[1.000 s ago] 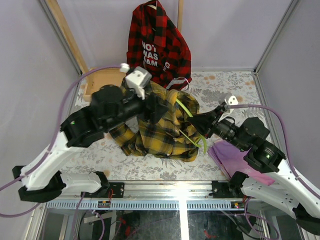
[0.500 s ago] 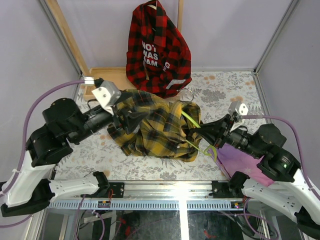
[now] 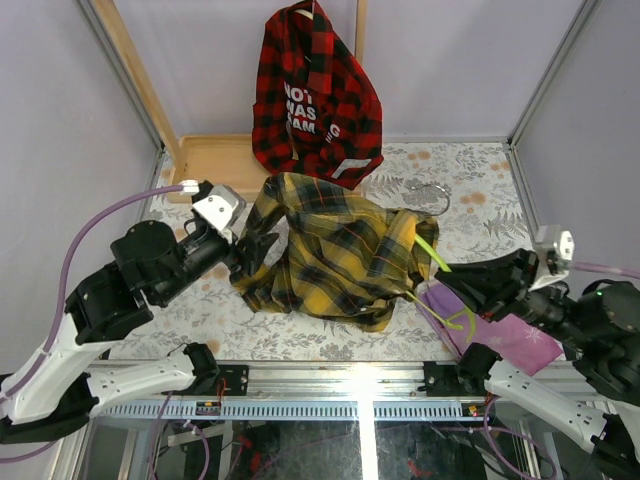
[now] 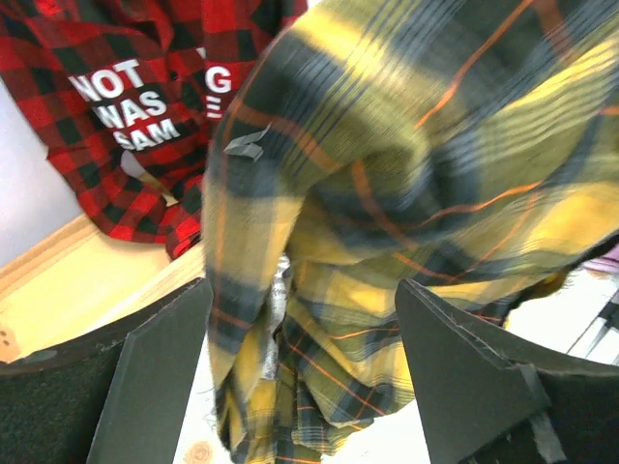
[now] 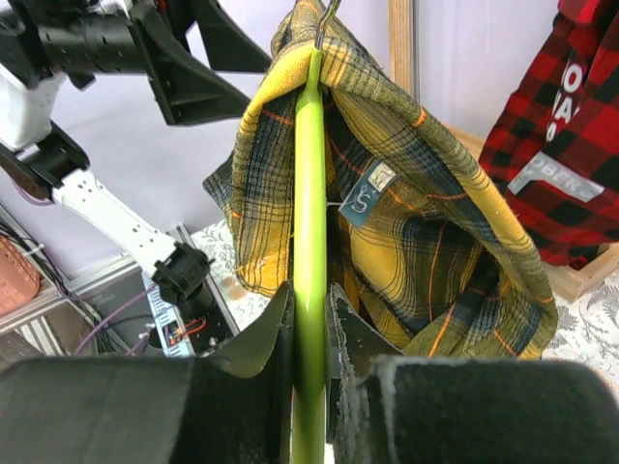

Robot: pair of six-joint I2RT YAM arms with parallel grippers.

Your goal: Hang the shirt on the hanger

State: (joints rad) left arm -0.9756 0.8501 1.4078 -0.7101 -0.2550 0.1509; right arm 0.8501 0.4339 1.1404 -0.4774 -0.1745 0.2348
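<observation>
At the near right of the floral-printed worktop (image 3: pixel 470 190) a flat, smooth purple cloth (image 3: pixel 500 325) is seen, partly covered by the right arm; this arm is stretched low toward the left, and the right end effector (image 3: pixel 455 285) (image 5: pixel 308 309) is clenched on the hanger (image 3: pixel 432 250) (image 5: pixel 309 193), a thin, glossy lime-green wire with a grey hook; the wire is pinched between the two dark fingers. The shirt (image 3: pixel 330 250) (image 5: pixel 416 222) (image 4: pixel 387 193), a soft yellow and dark plaid flannel with thin red lines, is found at the middle of the worktop, draped in loose folds over the hanger's far end; a small label is seen inside its collar. At the shirt's left edge the left arm is bent at the elbow, its forearm pointing right; the left end effector (image 3: pixel 250 250) (image 4: pixel 305 338) is released, the jaws standing wide, and cloth hangs between them without being pinched. Farther back a pale wooden base (image 3: pixel 215 155) lies, and above it a red-and-black plaid shirt (image 3: pixel 315 100) with white lettering is hung.
</observation>
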